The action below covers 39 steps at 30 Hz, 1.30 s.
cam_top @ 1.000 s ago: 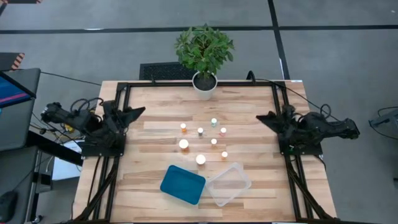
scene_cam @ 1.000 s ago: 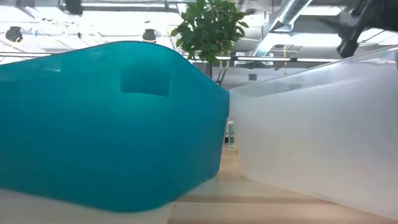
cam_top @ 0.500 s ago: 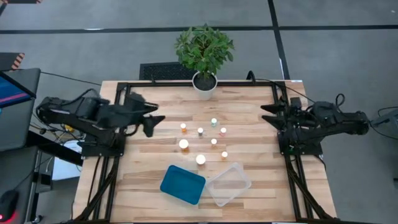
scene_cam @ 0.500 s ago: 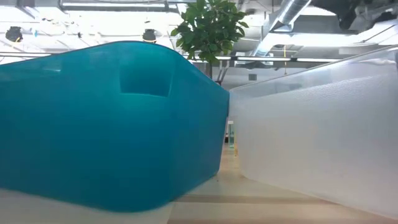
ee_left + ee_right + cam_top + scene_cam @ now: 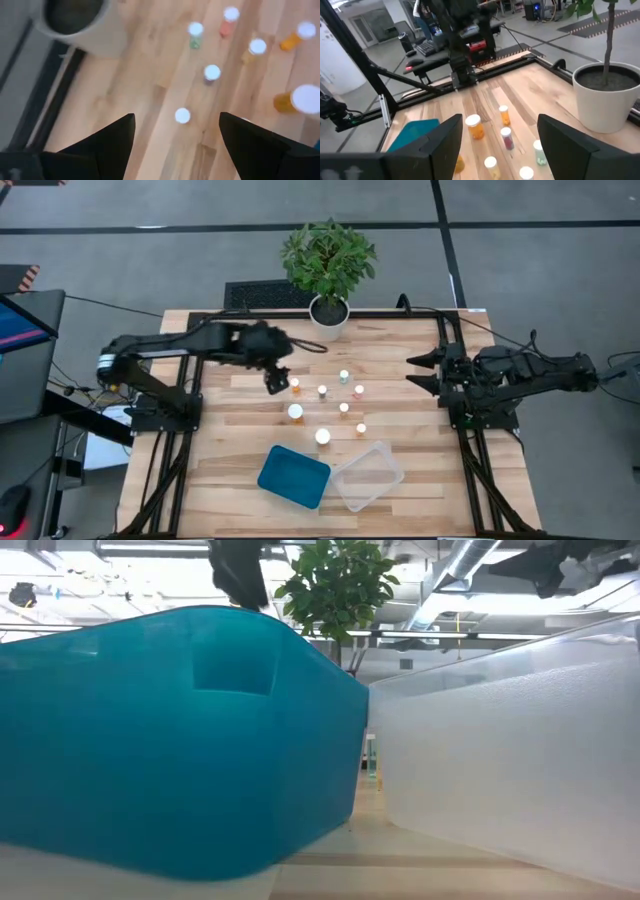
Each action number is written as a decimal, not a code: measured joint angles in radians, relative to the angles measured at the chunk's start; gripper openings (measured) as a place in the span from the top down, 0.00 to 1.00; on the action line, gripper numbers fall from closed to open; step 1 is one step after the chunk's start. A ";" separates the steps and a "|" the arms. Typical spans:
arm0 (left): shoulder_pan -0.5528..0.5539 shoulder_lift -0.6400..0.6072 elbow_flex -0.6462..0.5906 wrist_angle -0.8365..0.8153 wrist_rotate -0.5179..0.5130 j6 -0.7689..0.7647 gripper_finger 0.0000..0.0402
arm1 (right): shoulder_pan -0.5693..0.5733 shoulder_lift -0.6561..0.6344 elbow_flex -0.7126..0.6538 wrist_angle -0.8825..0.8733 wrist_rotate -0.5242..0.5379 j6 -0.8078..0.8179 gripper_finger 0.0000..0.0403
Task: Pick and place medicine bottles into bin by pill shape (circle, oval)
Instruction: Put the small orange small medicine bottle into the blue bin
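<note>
Teal bin (image 5: 294,476) and a clear bin (image 5: 367,476) lie nearest on the wooden table (image 5: 220,450). Behind them the medicine bottles (image 5: 322,392) stand upright, caps up, before a potted plant (image 5: 328,264). The left gripper (image 5: 276,378), fingers spread wide, hangs just beside the leftmost bottle. The right gripper (image 5: 418,372) waits open at the table's right edge.
</note>
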 joint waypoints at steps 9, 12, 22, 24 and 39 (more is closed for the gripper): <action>0.096 0.169 -0.001 0.020 0.180 0.123 0.29 | 0.000 -0.003 0.000 -0.034 -0.002 0.001 0.33; 0.096 0.163 -0.056 0.076 0.183 0.131 0.29 | 0.000 -0.003 0.000 -0.045 -0.002 0.023 0.33; 0.051 -0.319 -0.616 0.524 0.105 -0.126 0.30 | 0.000 -0.003 0.000 -0.058 -0.003 0.087 0.33; 0.051 -0.335 -0.625 0.532 0.099 -0.126 0.30 | 0.001 -0.003 0.000 -0.058 -0.003 0.087 0.33; 0.035 -0.006 -0.536 0.568 0.093 -0.018 0.31 | 0.000 -0.003 0.000 -0.090 -0.003 0.089 0.33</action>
